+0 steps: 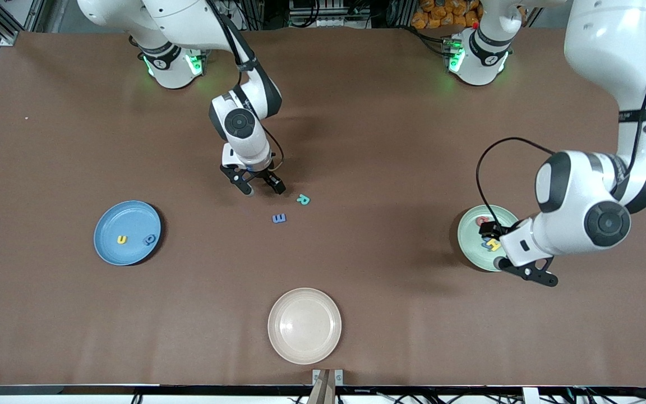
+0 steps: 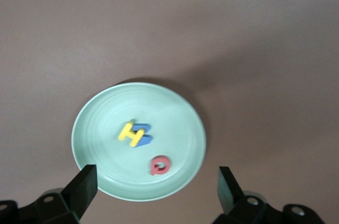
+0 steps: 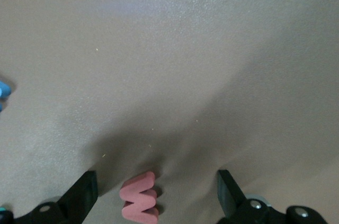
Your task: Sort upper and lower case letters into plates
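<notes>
My right gripper [image 1: 264, 191] is open and low over the table; in the right wrist view [image 3: 154, 197] a red letter W [image 3: 140, 198] lies on the table between its fingers, untouched. A teal R [image 1: 303, 198] and a blue E [image 1: 279, 218] lie beside it, nearer the front camera. The blue plate [image 1: 127, 219] holds a yellow letter [image 1: 122, 239] and a blue one [image 1: 148, 239]. My left gripper [image 1: 525, 272] is open and empty over the near rim of the mint green plate [image 1: 471, 235], which holds a yellow H [image 2: 130, 132], a blue letter [image 2: 144, 138] and a red letter [image 2: 160, 166].
A cream-beige plate [image 1: 304, 325] sits empty near the table's front edge, midway between the arms. The brown table top [image 1: 390, 140] runs bare toward the robot bases.
</notes>
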You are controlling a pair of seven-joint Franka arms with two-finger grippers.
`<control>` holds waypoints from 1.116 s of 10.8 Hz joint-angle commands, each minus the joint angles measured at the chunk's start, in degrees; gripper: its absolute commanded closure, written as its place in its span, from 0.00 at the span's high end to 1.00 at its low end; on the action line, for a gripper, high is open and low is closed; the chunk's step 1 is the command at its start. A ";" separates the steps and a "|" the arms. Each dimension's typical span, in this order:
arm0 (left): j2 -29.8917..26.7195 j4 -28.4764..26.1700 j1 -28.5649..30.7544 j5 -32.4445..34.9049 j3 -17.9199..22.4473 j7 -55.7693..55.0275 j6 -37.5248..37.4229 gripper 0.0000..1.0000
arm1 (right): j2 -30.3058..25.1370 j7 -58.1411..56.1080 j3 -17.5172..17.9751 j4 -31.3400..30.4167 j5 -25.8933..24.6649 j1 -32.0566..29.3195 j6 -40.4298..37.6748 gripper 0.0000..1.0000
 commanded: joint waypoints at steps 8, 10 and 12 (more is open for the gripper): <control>-5.04 -1.38 -17.34 0.41 0.14 -29.79 -2.43 1.00 | 0.35 -0.74 0.08 0.54 1.58 1.30 1.29 1.00; -4.43 -1.38 -20.60 -1.69 0.22 -38.25 -2.34 1.00 | 0.35 -0.65 -0.01 0.53 1.58 1.65 1.29 0.33; -4.34 -1.38 -21.92 -1.97 0.22 -44.06 -2.08 1.00 | 0.35 -0.30 -0.01 0.53 1.58 1.74 1.37 0.00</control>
